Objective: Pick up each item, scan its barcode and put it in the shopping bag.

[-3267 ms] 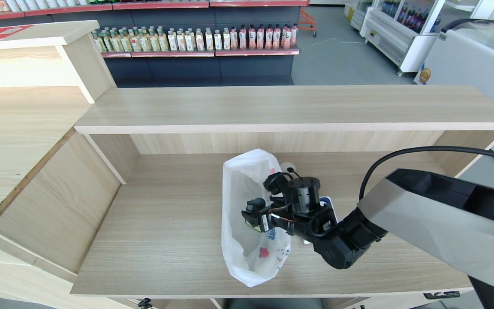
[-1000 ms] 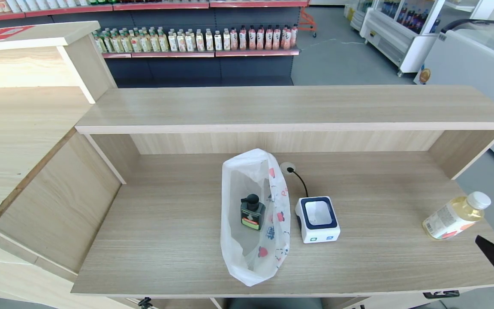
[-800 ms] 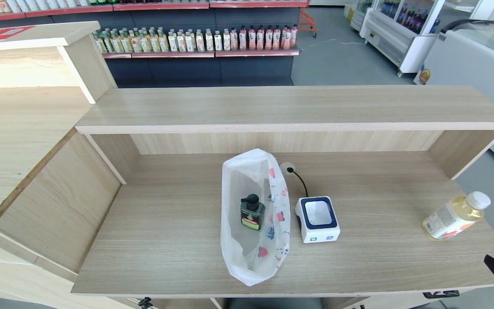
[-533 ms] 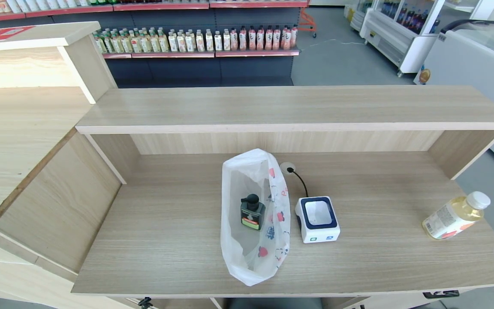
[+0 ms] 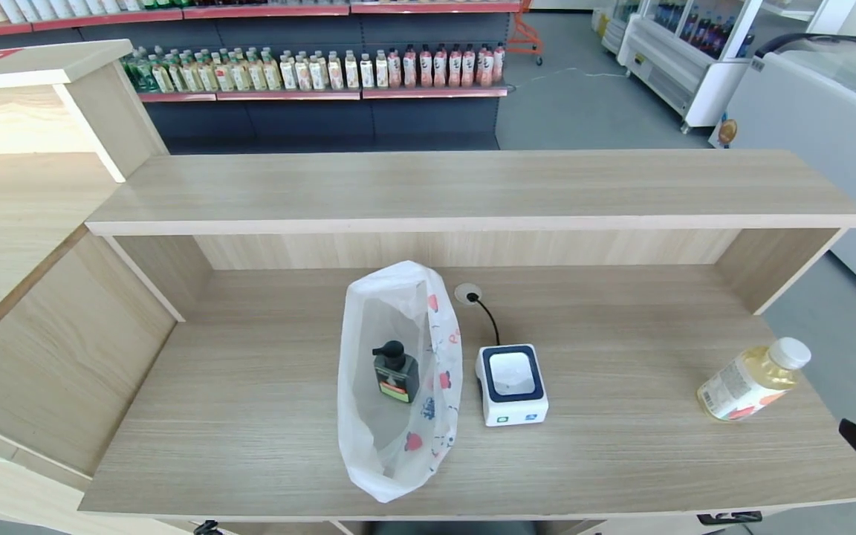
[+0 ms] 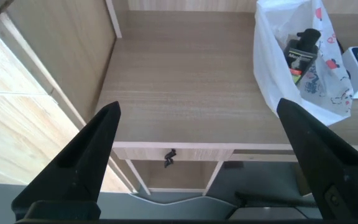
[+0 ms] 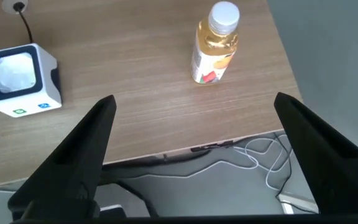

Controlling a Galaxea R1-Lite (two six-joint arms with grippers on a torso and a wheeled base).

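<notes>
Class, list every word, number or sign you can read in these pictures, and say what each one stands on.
No text can be read.
Label on the yellow bottle: print too small.
Label on the pump bottle, inside the shopping bag: blurred.
Front of the scanner: two small coloured marks, unreadable.
Labels on the shelf bottles: too small.

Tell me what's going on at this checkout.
A robot is checking out groceries. The dark pump bottle is already in the shopping bag; the yellow drink bottle sits untouched at the right end of the counter, past the scanner. The left gripper and right gripper are both open and empty, off its near edge.
</notes>
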